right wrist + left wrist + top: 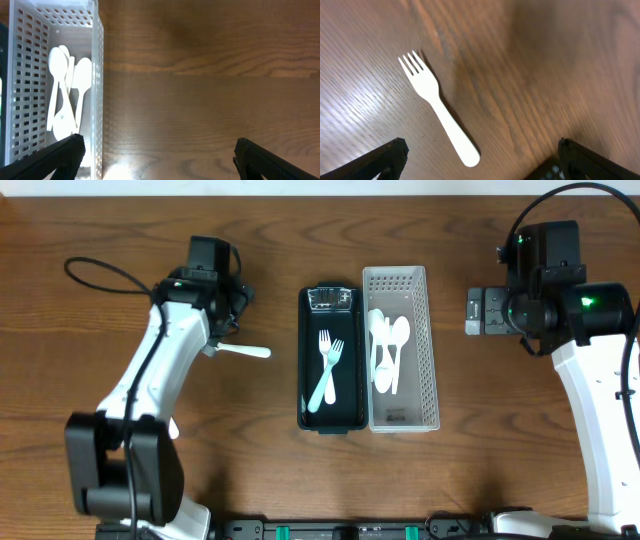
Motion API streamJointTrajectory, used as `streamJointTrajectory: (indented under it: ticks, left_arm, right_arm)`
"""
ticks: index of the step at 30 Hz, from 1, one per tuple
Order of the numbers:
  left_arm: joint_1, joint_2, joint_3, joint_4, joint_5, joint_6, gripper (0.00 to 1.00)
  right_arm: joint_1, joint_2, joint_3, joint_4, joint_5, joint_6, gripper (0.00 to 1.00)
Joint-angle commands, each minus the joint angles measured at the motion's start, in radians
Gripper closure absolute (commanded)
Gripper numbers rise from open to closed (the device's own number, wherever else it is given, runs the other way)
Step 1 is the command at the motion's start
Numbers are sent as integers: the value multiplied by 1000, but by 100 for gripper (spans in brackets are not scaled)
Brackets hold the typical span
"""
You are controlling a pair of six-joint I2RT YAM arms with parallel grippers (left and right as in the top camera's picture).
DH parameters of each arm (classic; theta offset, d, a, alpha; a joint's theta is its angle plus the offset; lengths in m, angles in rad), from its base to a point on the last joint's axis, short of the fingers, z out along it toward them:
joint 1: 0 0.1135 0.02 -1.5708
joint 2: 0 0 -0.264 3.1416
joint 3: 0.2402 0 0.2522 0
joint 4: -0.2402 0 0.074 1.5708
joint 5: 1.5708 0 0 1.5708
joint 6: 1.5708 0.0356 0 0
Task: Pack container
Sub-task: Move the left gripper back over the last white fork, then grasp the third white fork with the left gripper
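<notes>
Its arm angled up from 7 o'clock, the left gripper (480,150) hangs with fingers spread wide over a lone white plastic fork (437,107) on the table (100,220) at 9 o'clock of the black container (306,360), while the right gripper (157,150), equally agape, hovers at 3 o'clock of the white slotted basket (430,350) of spoons (388,345).

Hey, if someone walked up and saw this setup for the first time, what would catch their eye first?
Mid-table, two bins sit side by side: a black tray holding one white fork and one light blue fork and, to its right, a white perforated basket holding white spoons. Off to the tray's left, one lone white fork lies on the table, right under the open left hand.
</notes>
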Motion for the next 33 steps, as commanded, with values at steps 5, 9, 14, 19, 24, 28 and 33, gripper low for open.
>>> streamJointTrajectory:
  ticks: [5,9,14,19,24,28,33]
  left_arm:
    - [33,72,-3,-6,50,-259,2]
    - [62,76,-3,-3,49,-324,2]
    - [94,127,-3,-8,112,-324,2]
    - [95,211,-3,-8,158,-323,2]
    - [95,262,-3,-8,177,-323,2]
    - [95,282,-3,-9,177,-323,2]
    - [95,290,-5,-11,177,-324,2]
  right_arm:
    - [-8,1,-3,-8,6,-12,1]
    - [-8,1,-3,-8,6,-12,1]
    - [-8,1,-3,-7,6,-12,1]
    - [-8,1,-3,-8,6,-12,1]
    - [-8,1,-3,-11,6,-12,1]
    - [-8,1,-3,-17,6,-12,1]
    - [-8,1,-3,-19,6,-12,1]
